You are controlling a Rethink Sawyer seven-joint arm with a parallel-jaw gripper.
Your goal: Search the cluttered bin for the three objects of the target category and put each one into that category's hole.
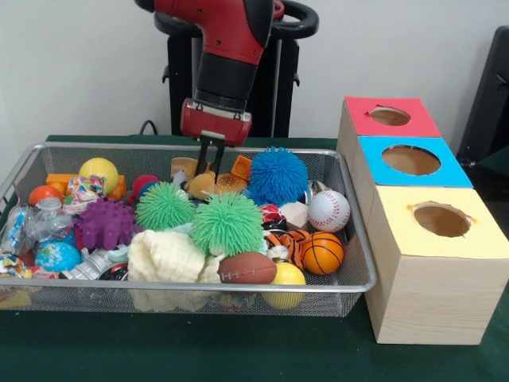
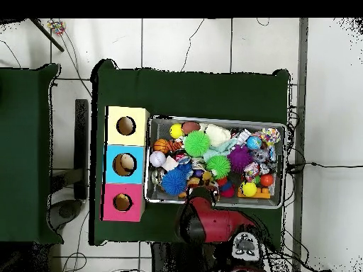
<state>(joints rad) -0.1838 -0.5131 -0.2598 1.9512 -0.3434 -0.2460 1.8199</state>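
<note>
While my gripper [image 1: 211,161] clamps the tan plush [image 1: 202,185] behind the blue pom ball [image 1: 277,175], nothing visibly fills the red hole [image 1: 390,116]; tiger plush [image 1: 288,243] waits in the bin [image 1: 350,231].

Red/black arm [image 1: 227,48] comes down from top centre in front view, wrist approx vertical, slight tilt. Gripper [image 1: 211,161] hangs below red wrist block, pointing down at a tilt; two thin dark fingers [image 1: 202,155] close together w/ only a narrow gap, tan plush held between the tips. Tips low, at the level of the clutter. In overhead view, arm [image 2: 205,223] reaches up from base at bottom edge; gripper itself hidden under the wrist there.
</note>
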